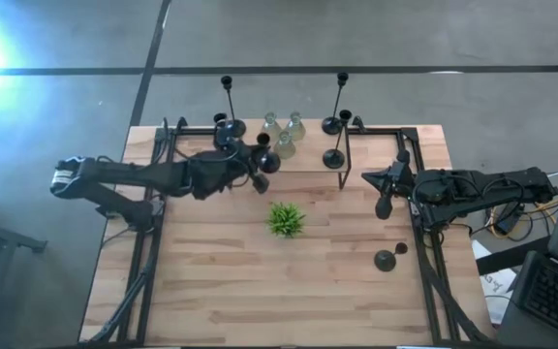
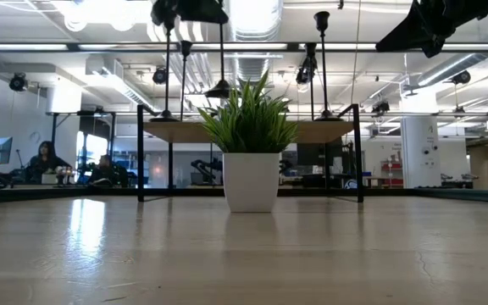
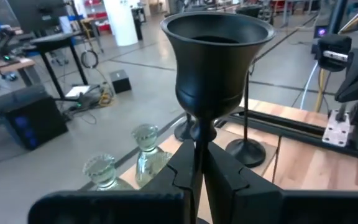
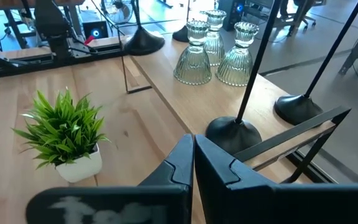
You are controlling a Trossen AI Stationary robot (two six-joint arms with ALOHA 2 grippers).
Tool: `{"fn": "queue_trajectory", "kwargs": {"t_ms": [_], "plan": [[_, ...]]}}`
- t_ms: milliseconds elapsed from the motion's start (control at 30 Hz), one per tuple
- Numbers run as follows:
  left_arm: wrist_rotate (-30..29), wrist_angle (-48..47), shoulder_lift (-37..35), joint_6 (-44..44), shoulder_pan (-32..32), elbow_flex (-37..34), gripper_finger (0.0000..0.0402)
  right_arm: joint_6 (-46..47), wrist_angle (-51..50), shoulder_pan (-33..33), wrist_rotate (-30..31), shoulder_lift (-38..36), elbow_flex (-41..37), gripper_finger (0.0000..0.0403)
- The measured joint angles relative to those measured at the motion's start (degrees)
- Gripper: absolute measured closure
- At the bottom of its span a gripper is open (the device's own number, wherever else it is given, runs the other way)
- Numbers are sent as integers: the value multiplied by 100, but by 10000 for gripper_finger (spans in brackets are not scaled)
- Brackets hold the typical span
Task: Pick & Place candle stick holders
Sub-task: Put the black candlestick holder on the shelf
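My left gripper [image 1: 258,167] is shut on a black candle stick holder [image 3: 216,56] at the near edge of the raised shelf [image 1: 376,145] along the table's far side. Four tall black holders [image 1: 335,155] and three clear glass ones [image 1: 284,136] stand by their bases on that shelf. The glass ones also show in the right wrist view [image 4: 216,53]. A short black holder [image 1: 387,257] is on the table at the near right. My right gripper [image 1: 369,177] is shut and empty in the right wrist view [image 4: 193,146], above the table's right part. My left gripper pinches the black holder's thin stem [image 3: 199,134] between its two fingers, just below the cup. The fingers lie across the stem. The holder stands upright in the hold, cup up, and its domed base [image 2: 221,89] hangs clear above the shelf.
A small green plant in a white pot [image 1: 285,219] stands at the table's middle, between the two arms. The shelf's black frame legs [image 2: 140,152] stand on the table. People sit far behind the table in the low view [image 2: 45,161]. Bare wood lies along the near edge.
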Motion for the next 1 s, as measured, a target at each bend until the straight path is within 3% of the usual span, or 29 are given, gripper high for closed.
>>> {"fn": "queue_trajectory", "kwargs": {"t_ms": [133,533,700,867,933,1000], "plan": [[337,14,33,-147,278,20,384,-2,0,1,2,0,0,394],[-260,-153,80,-421,475,20,384,-2,6,1,2,0,0,394],[-113,-160,105,-571,459,20,384,-2,8,0,2,0,0,394],[569,-61,105,-835,189,20,384,-4,5,1,2,0,0,394],[457,-9,105,-828,-103,20,384,-28,4,0,3,0,0,394],[-93,-1,105,-803,-525,20,384,-46,2,0,2,0,0,394]]}}
